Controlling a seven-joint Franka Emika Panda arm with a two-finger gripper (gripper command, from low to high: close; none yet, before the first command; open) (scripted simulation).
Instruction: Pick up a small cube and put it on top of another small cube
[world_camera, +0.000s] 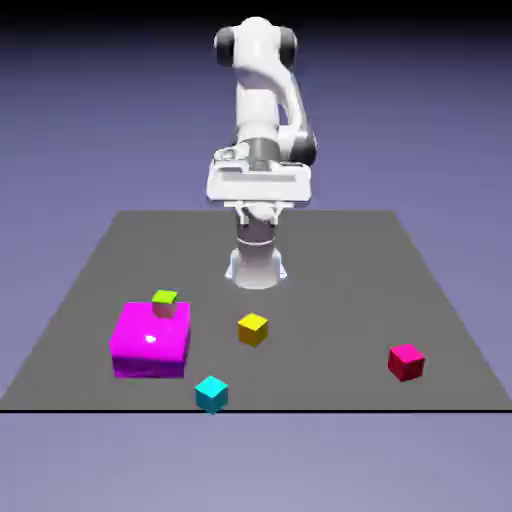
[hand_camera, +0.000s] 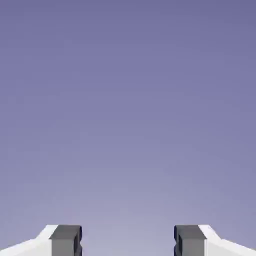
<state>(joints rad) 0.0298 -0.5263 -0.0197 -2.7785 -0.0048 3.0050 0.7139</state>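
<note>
Exterior view: magenta block (world_camera: 151, 340) as landmark; green cube (world_camera: 165, 303) at its far edge, toward robot base (world_camera: 256, 268); cyan cube (world_camera: 212, 394) near its front right corner; yellow cube (world_camera: 253, 330) right of it; red cube (world_camera: 406, 362) well apart, far right; gripper (world_camera: 258, 218) above table (world_camera: 300, 390), released, fingers spread, nothing between.

The magenta block (world_camera: 150, 340) looks smooth and glossy, the dark tabletop (world_camera: 310, 300) matt.
</note>
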